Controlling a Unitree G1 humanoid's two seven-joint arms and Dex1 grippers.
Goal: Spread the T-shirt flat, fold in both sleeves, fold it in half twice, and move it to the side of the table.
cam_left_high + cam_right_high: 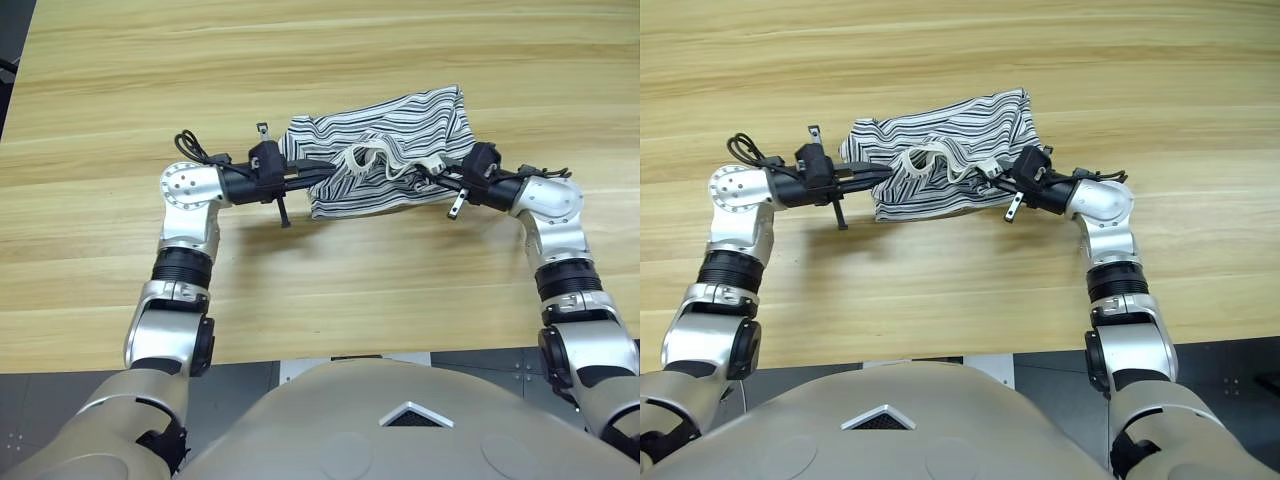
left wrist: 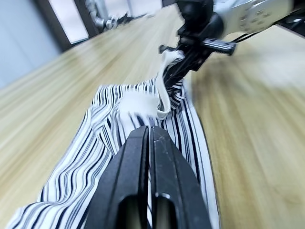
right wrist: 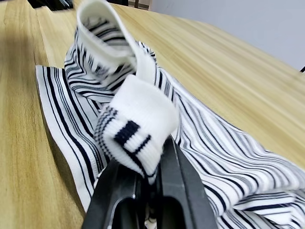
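A black-and-white striped T-shirt (image 1: 400, 115) lies bunched up on the wooden table (image 1: 150, 60), a little beyond the middle. Its white ribbed collar (image 1: 372, 156) is raised in a loop between the two grippers. My left gripper (image 1: 335, 170) comes in from the shirt's left edge, its fingers (image 2: 148, 143) pressed together with their tips in the fabric by the collar. My right gripper (image 1: 428, 172) comes in from the right and is shut on the collar band (image 3: 138, 129), which folds over its fingers (image 3: 171, 181). The sleeves are lost in the folds.
Bare wood runs all round the shirt, with wide room to the left, to the right and at the far side. The table's front edge (image 1: 300, 362) lies close to my body.
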